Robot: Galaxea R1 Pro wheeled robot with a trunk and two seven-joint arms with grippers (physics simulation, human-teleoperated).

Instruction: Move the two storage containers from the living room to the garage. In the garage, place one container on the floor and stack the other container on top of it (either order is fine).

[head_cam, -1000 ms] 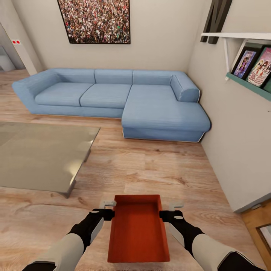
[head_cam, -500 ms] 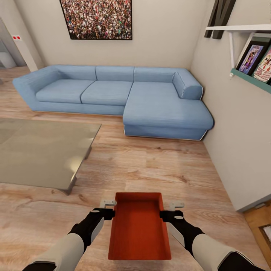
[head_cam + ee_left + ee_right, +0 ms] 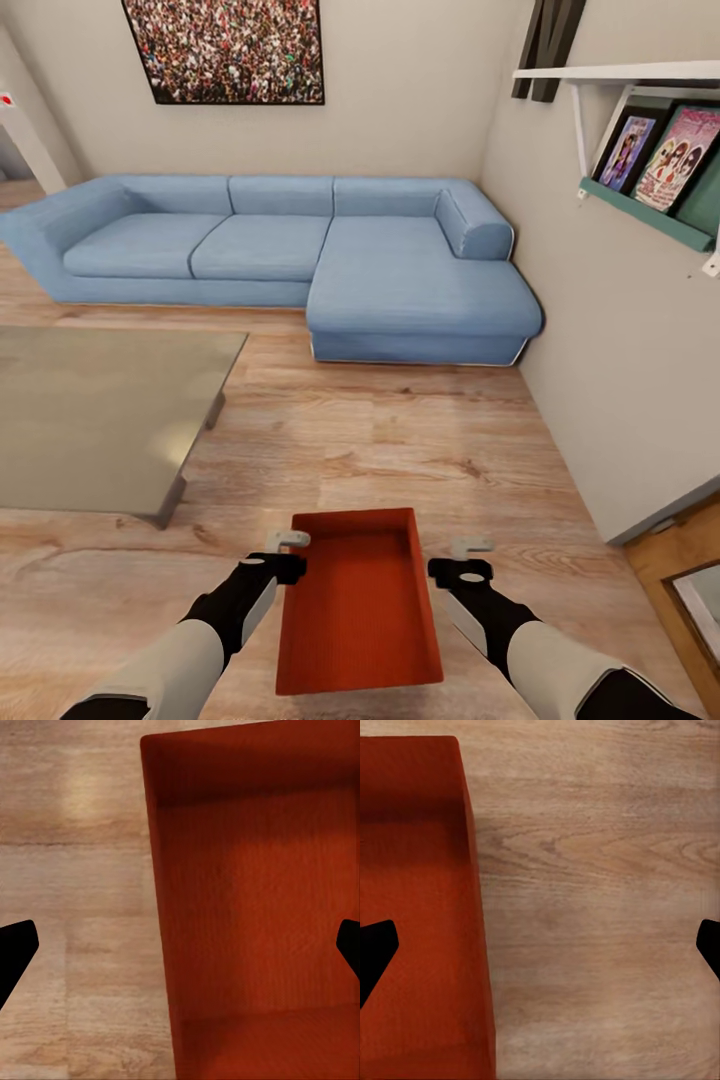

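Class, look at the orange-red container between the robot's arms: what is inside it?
The storage container shows only its own ribbed, bare bottom. The near wall hides a strip of the bottom in the head view.

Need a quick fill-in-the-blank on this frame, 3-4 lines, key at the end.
1. The container between the two pincers is coloured ____.
2. The sofa against the far wall is coloured ____.
3. The floor under the container is made of ____ planks.
4. On the wall above the sofa hangs a picture of a ____.

Missing words: orange-red; blue; wood; crowd
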